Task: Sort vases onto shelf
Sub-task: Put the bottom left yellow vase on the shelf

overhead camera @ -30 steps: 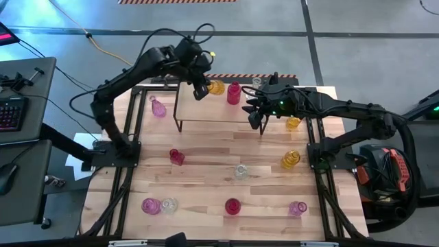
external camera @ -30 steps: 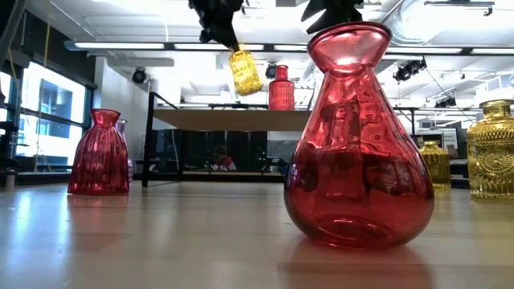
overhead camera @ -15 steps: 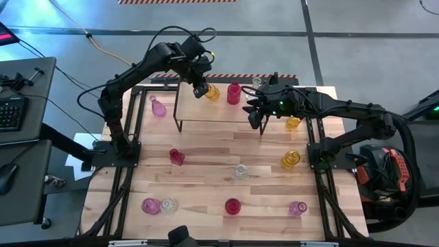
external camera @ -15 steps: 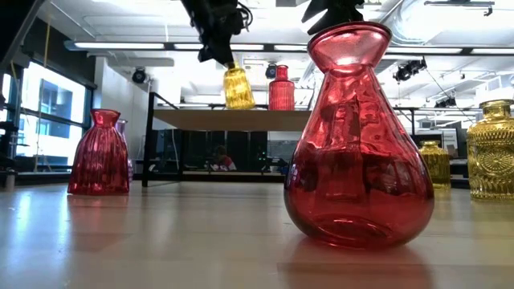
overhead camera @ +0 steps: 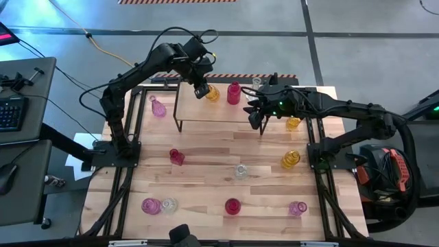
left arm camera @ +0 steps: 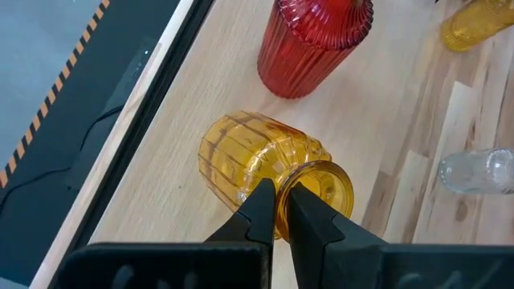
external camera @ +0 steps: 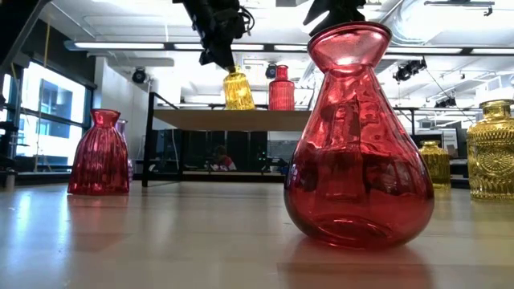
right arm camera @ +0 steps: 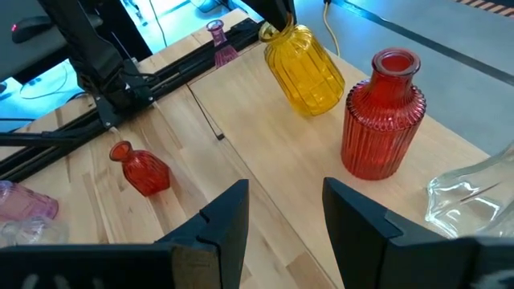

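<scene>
1. The left gripper [overhead camera: 201, 89] is clamped on the rim of a ribbed amber-yellow glass vase [overhead camera: 213, 92], one finger inside the mouth and one outside. This pinch probably lets it lower the vase upright without needing to span the body.
2. In the low view the amber vase [external camera: 238, 89] sits at the light wooden shelf top [external camera: 241, 119], upper centre of the frame, so it appears set down but not yet let go.
3. Just beside it stands a ribbed red glass vase [overhead camera: 234, 92], likely an already sorted piece; a clear glass vase [right arm camera: 474, 197] lies close by in the right wrist view.
4. The right gripper [overhead camera: 255, 118] waits at the shelf's right end, fingers parted and holding nothing.
5. Counted in the high view, upper centre: three vases on the shelf, one amber, one red, one clear.
6. Elsewhere on the table: three pink, two red, two amber, and two clear ones, which are hard to pick out.
</scene>
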`<state>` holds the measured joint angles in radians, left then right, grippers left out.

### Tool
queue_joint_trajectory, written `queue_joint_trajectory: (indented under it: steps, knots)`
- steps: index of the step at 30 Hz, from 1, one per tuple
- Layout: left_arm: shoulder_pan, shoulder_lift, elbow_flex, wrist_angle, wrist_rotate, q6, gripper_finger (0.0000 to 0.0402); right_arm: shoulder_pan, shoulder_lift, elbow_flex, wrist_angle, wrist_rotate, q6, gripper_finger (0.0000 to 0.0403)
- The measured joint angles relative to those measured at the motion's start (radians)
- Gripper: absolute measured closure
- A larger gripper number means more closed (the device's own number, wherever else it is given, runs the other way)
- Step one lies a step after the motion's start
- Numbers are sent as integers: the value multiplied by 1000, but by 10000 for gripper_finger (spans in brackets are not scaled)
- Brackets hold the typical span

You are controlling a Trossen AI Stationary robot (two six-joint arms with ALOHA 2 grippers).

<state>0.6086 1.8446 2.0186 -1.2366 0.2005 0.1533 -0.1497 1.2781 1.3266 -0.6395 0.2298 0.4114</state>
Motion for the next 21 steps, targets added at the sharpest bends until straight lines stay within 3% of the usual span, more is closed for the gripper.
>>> queue_joint_trajectory:
  steps: [5, 14, 21]
  knots:
    - [0, 0, 0, 0, -1, -2, 388, 0, 0, 0, -1, 0, 0, 263]
    - [0, 0, 0, 1, -53, -18, 337, 0, 0, 0, -1, 0, 0, 263]
    - [1, -1, 0, 1, -80, -18, 331, 0, 0, 0, -11, 0, 0, 263]
